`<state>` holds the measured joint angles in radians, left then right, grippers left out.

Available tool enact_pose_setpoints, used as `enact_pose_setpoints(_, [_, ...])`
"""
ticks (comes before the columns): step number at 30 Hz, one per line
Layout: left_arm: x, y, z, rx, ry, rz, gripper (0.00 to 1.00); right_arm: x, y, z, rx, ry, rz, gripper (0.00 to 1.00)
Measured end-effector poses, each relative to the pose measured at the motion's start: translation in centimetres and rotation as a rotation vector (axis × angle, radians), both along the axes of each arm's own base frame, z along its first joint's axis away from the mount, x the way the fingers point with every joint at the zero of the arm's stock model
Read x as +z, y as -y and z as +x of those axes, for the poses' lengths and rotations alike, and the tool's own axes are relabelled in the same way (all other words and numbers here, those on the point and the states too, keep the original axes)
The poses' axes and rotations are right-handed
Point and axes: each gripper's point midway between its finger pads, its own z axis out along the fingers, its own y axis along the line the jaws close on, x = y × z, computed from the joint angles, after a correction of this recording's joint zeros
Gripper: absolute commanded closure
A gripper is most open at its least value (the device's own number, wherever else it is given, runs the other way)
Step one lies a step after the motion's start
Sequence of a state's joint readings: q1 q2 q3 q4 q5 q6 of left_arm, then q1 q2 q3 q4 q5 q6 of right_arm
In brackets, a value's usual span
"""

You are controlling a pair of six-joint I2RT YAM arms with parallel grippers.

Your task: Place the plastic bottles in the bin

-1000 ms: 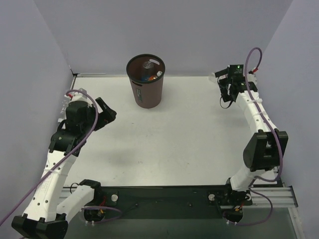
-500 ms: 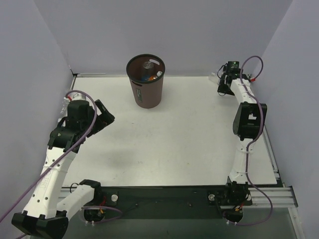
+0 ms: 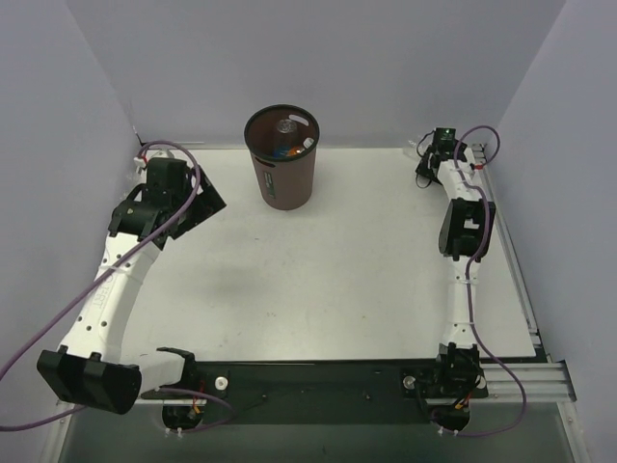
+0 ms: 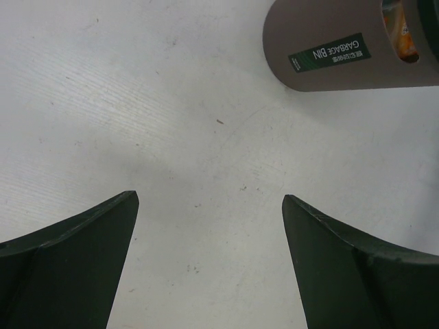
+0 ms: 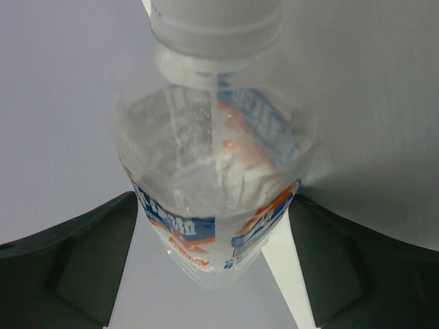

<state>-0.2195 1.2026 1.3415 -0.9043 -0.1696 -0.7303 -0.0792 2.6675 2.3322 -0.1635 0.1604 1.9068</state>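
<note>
The clear plastic bottle with an orange, white and blue label [image 5: 216, 185] was between the fingers of the right gripper [image 5: 214, 205], which stood wide at both its sides. Whether they already pressed it could not be told. They were probably placed so to take the bottle by its body. It was well to the right of the dark brown round bin [image 3: 284, 188]. Inside the bin showed coloured shapes, probably the other bottles [image 3: 286, 147]. The left gripper [image 4: 209, 205], wide and holding nothing, hovered to the left of the bin, probably only waiting.
</note>
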Motion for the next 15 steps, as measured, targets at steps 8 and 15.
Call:
enact_pose_setpoints(8, [0.6,0.2,2.2,0.0,-0.003,0.018,0.03,-0.5,1.9,0.7,-0.005,0.034,-0.036,0.7])
enact_pose_setpoints(15, [0.2,0.2,2.4,-0.016,-0.019,0.032,0.03,-0.6,1.7,-0.3,0.07,0.047,-0.077,0.72])
